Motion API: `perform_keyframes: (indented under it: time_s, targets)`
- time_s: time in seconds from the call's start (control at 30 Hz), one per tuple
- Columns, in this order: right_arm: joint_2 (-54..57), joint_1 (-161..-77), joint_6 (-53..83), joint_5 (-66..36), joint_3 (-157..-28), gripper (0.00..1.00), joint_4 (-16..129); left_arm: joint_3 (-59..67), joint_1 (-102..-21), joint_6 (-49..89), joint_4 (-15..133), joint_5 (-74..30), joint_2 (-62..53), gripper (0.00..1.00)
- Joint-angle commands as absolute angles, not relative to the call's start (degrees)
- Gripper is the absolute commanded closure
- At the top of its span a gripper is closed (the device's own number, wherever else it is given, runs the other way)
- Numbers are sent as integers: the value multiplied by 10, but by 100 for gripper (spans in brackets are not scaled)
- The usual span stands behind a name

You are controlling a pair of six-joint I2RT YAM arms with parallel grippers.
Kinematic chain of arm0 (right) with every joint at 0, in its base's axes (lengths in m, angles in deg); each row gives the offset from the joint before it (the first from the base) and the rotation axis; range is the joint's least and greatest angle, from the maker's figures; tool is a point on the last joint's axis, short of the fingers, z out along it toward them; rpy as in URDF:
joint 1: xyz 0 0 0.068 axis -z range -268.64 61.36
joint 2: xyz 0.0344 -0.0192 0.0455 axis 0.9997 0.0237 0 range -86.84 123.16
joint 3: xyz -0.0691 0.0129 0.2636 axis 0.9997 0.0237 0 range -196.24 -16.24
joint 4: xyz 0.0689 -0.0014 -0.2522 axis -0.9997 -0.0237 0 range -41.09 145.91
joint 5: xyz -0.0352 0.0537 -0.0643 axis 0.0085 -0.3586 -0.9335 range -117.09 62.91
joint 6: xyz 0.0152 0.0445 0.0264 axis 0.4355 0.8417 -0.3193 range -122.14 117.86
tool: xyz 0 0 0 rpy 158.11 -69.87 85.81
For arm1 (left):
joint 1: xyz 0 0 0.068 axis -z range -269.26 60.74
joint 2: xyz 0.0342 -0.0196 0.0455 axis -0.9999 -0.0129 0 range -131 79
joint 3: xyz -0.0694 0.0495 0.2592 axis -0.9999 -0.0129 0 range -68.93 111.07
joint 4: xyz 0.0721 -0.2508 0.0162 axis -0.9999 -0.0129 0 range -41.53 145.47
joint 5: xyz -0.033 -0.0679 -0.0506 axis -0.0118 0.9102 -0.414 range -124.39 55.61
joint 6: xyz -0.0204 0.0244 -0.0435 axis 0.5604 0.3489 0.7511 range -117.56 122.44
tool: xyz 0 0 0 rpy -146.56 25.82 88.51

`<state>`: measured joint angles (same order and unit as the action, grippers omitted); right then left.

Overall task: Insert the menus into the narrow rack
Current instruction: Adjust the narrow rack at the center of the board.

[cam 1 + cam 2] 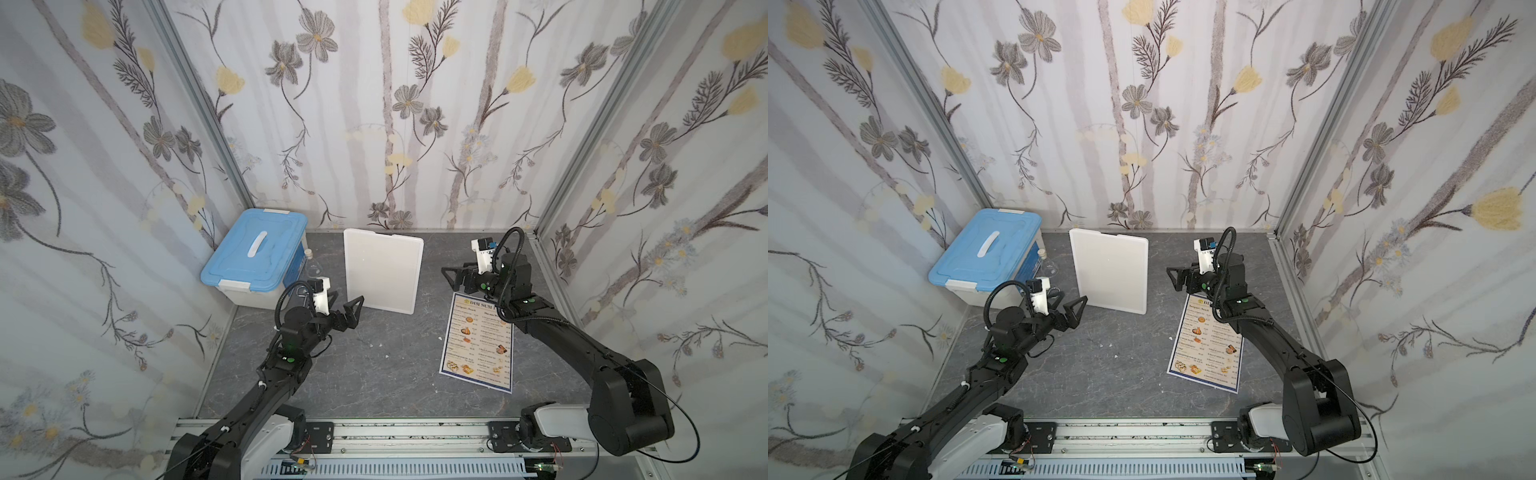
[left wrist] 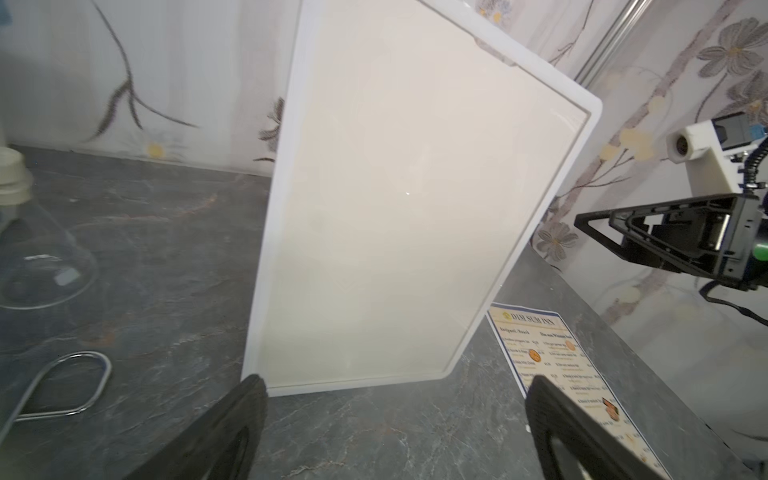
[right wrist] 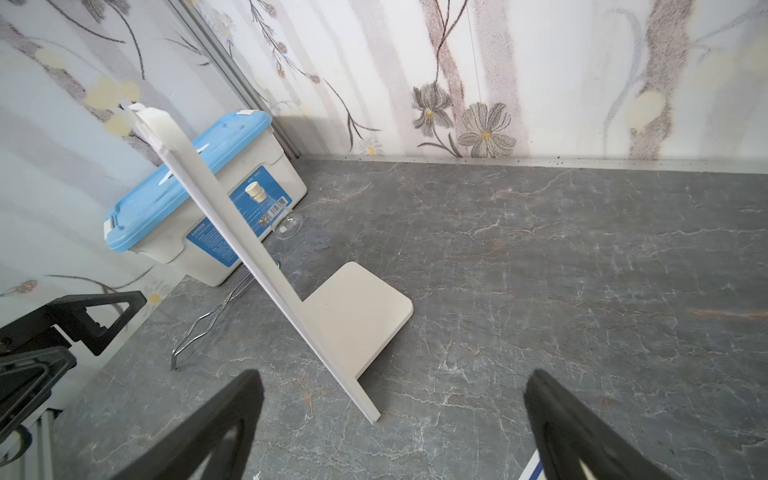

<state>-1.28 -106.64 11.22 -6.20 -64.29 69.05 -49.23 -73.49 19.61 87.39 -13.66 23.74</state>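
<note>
Box (image 1: 253, 253) with a blue lid sits in the far left corner. Next to it the left arm (image 1: 286, 357) stretches forward, and we see the left gripper (image 1: 348, 316) hover wide open and empty, just before the narrow rack (image 1: 380, 270). The rack stands tilted on its flat foot. The right arm (image 1: 561, 332) bends inward; the right gripper (image 1: 452, 277) points at the rack, wide open too, holding nothing. Under its wrist the menu (image 1: 478, 345) lies flat on the table (image 1: 374, 374), apart from the rack.
</note>
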Motion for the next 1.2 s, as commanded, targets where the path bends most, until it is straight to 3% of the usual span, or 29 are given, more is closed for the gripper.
perform_keyframes:
  time_s: [0.0, 0.67, 1.17]
  targets:
    - [-4, -1090, 69, -87, -641, 0, 708, -478, -735, 208, 903, -112, 227, 0]
    - [159, -1156, 15, -12, -719, 1, 861, -474, -717, 184, 831, -186, 243, 0]
    - [177, -1173, 6, 9, -720, 17, 869, -465, -717, 179, 815, -197, 244, 0]
